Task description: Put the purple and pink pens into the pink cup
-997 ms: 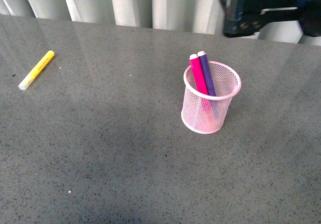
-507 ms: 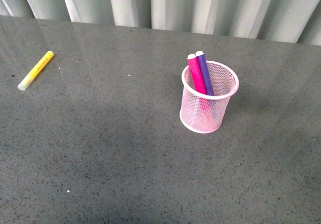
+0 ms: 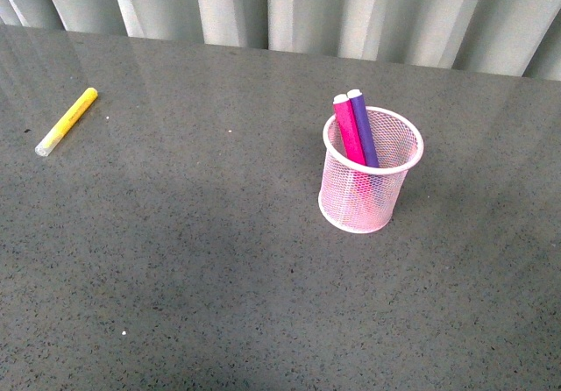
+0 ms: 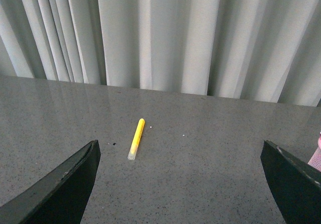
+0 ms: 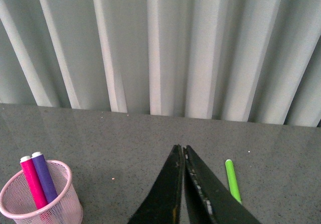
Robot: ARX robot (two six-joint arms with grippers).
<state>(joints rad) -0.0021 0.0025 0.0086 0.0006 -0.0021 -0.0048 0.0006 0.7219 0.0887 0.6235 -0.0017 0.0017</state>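
Your right gripper point(image 5: 183, 156) has its fingers pressed together with nothing between them, hanging above the table point(image 5: 100, 143); from its wrist camera you can see a green pen point(image 5: 232, 180) lying flat just beside the fingertips, and the pink cup point(image 5: 60, 211) well off to the other side. Your left gripper point(image 4: 178, 151) is spread wide and empty; only the two dark fingers point(image 4: 65, 184) poke into the corners of its wrist view, with the yellow pen point(image 4: 136, 138) lying on the table between them and further out, near the curtain point(image 4: 150, 33); a sliver of the pink cup shows at the edge by one finger.

Neither arm shows in the front view, so go by the cup there: the pink cup point(image 3: 359, 211) stands upright a bit toward 3 o'clock of the table's middle; the pink pen point(image 3: 347, 128) and the purple pen point(image 3: 361, 126) are both inside it, touching side by side, leaning toward 11 o'clock against the far rim with their capped ends sticking out above it; the pink one sits on the 9 o'clock side of the purple one. The yellow pen lies way out at about 10 o'clock from the cup, well apart, angled on the grey speckled tabletop.
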